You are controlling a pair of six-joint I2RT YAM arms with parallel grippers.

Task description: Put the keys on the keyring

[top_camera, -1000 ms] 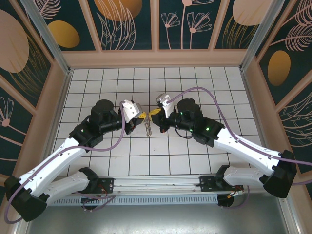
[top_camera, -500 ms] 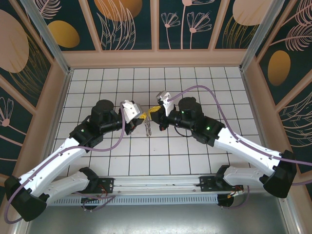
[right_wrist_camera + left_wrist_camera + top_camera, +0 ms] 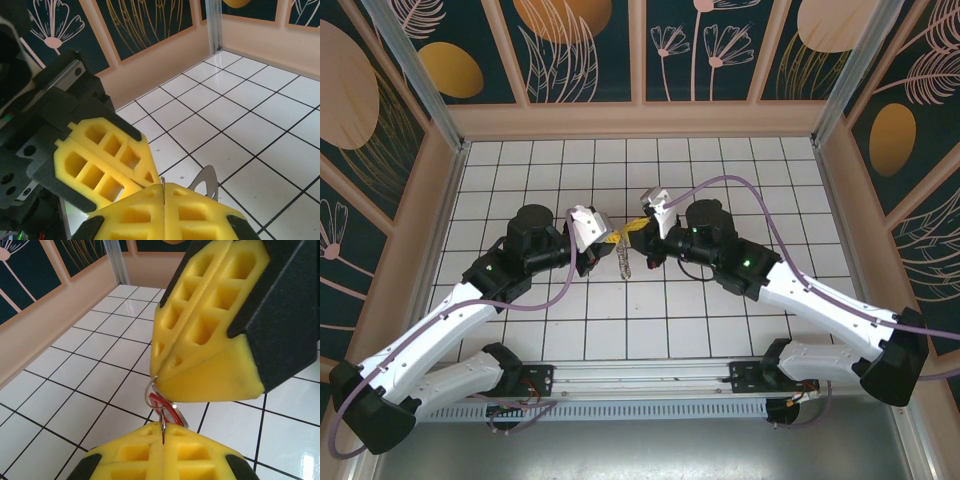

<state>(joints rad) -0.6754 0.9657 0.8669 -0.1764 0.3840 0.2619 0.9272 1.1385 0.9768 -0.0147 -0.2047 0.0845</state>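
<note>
Pinched shut on both sides, tip to tip, above the middle of the surface (image 3: 720, 170).

From above, hard to make out more than a thin keyring (image 3: 623, 258) dangling between left gripper (image 3: 613, 240) and right gripper (image 3: 638, 228), strung out lengthwise from near edge toward far edge, upper end lost under yellow pads (image 3: 632, 227). From the left wrist: left jaws fully closed on a thin metal edge rising into the red-tagged key (image 3: 164, 407), seen edge-on and roughly upright, partly covered by the right gripper's pads just above. From the right wrist: right jaws closed as well, beside a silvery flat piece (image 3: 206, 182) with a hole, lower part cut off behind them; cannot tell whether gripped or merely behind.
</note>
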